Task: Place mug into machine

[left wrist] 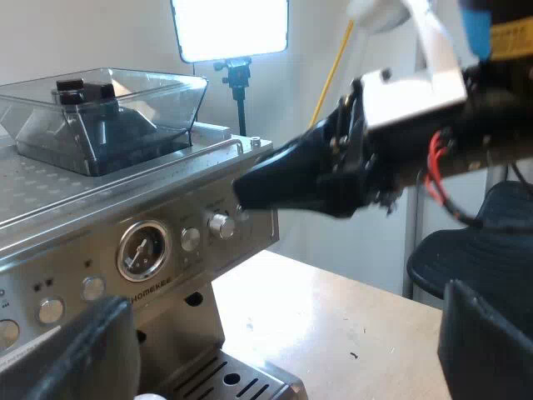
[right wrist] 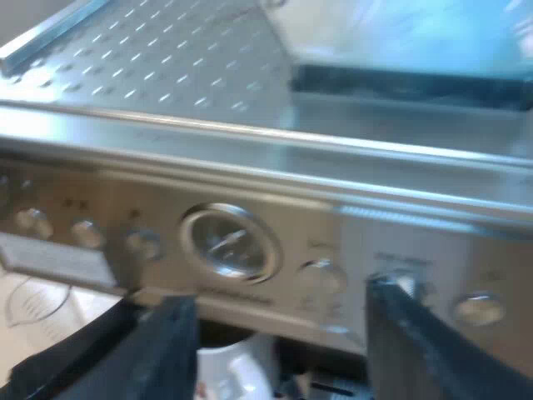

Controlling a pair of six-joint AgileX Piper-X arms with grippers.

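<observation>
Nearest the lens, the left gripper (left wrist: 275, 304): two black fingers spread wide with nothing between them, hovering over the table (left wrist: 350, 325) by the drip tray (left wrist: 241, 379) of the espresso machine (left wrist: 50, 208). Farther off, the right gripper (left wrist: 246, 193) nosed up to the machine's front panel, close by a round knob (left wrist: 221, 225) and not far from the pressure gauge (left wrist: 143, 250). Clear bean hopper (left wrist: 108, 108) on the machine's top. From the right wrist, that gripper's fingers parted wide and empty, with the white mug (right wrist: 226, 367) low between them, under the front panel below the gauge. Apparently standing in the machine's bay already, base hidden. To finish well: confirm the mug sits flat and centred on the tray, keep the fingers wide, draw straight back without brushing the rim or the knob.
</observation>
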